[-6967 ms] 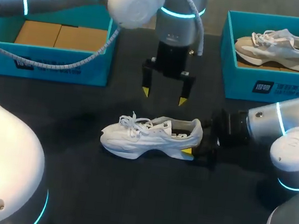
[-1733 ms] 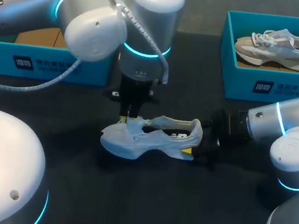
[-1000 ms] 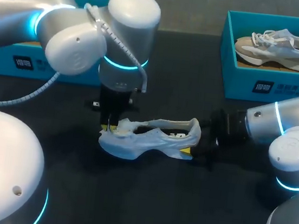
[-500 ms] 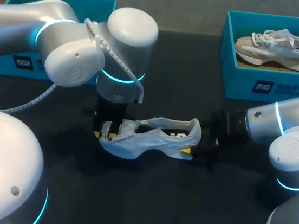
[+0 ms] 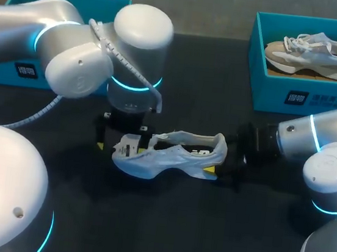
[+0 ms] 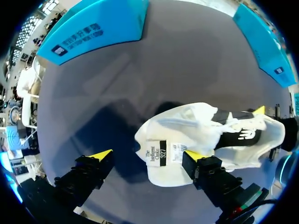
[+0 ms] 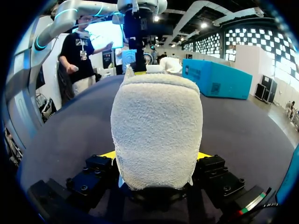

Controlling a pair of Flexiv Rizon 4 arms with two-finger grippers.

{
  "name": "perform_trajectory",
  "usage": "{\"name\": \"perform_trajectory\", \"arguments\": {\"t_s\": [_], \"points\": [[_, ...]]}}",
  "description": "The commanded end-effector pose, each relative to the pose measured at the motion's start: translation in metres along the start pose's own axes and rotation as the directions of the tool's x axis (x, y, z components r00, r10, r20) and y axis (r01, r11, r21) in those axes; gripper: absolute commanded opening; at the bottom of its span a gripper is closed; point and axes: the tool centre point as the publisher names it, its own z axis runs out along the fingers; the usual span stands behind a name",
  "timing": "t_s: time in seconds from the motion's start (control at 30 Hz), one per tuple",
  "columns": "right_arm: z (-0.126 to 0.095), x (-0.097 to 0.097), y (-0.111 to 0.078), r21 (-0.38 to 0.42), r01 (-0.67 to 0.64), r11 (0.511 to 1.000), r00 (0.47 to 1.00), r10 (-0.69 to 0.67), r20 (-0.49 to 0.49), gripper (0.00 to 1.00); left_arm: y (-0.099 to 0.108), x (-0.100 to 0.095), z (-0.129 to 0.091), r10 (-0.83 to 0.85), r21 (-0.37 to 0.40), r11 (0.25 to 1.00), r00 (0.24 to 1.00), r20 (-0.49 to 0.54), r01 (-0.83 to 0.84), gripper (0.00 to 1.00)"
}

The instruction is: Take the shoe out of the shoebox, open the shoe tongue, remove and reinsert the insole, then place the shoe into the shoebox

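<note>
A white shoe stands on its sole mid-table, toe to the left. Its tongue is folded out over the toe, label side up. My left gripper stands over the toe, open wide, with the tongue lying loose between its fingertips. My right gripper comes in from the right and is shut on the shoe's heel, one finger on each side of it. The inside of the shoe shows dark; I can make out the insole.
A teal shoebox stands at the back left, mostly hidden behind my left arm. Another teal box at the back right holds a grey shoe. Bare dark tabletop lies in front of the shoe.
My left gripper has gone from shut on the tongue to wide open, letting it go. The tongue stays folded out over the toe. The right arm has not moved.
</note>
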Motion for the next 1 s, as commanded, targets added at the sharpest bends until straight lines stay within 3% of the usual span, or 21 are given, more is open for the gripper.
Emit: {"name": "perform_trajectory", "arguments": {"t_s": [0.03,0.23,0.43,0.53,0.67,0.83,0.97,1.0], "points": [[0.002,-0.002,-0.002,0.006,-0.001,1.0,1.0,0.001,0.0,0.0,-0.001,-0.002,-0.015,0.018,0.023,1.0,1.0,-0.021,-0.018,1.0],[0.002,-0.002,-0.002,0.006,-0.001,1.0,1.0,0.001,0.0,0.0,-0.012,0.012,-0.032,0.108,0.059,0.993,0.993,-0.039,-0.106,1.0],[0.002,-0.002,-0.002,0.006,-0.001,1.0,1.0,0.001,0.0,0.0,-0.021,0.028,-0.052,0.368,0.067,0.93,0.919,-0.14,-0.362,1.0],[0.002,-0.002,-0.002,0.006,-0.001,1.0,1.0,0.001,0.0,0.0,-0.025,0.034,-0.063,0.512,0.046,0.857,0.841,-0.174,-0.513,1.0],[0.002,-0.002,-0.002,0.006,-0.001,1.0,1.0,0.001,0.0,0.0,-0.031,0.04,-0.079,0.711,0.003,0.691,0.678,-0.184,-0.723,1.0],[0.002,-0.002,-0.002,0.006,-0.001,1.0,1.0,0.001,0.0,0.0,-0.036,0.052,-0.097,0.851,-0.061,0.499,0.502,-0.155,-0.865,1.0],[0.002,-0.002,-0.002,0.006,-0.001,1.0,1.0,0.001,0.0,0.0,-0.035,0.064,-0.109,0.916,-0.067,0.37,0.376,-0.14,-0.927,1.0],[0.002,-0.002,-0.002,0.006,-0.001,1.0,1.0,0.001,0.0,0.0,-0.036,0.065,-0.111,0.925,-0.06,0.348,0.353,-0.14,-0.936,0.92]]}}
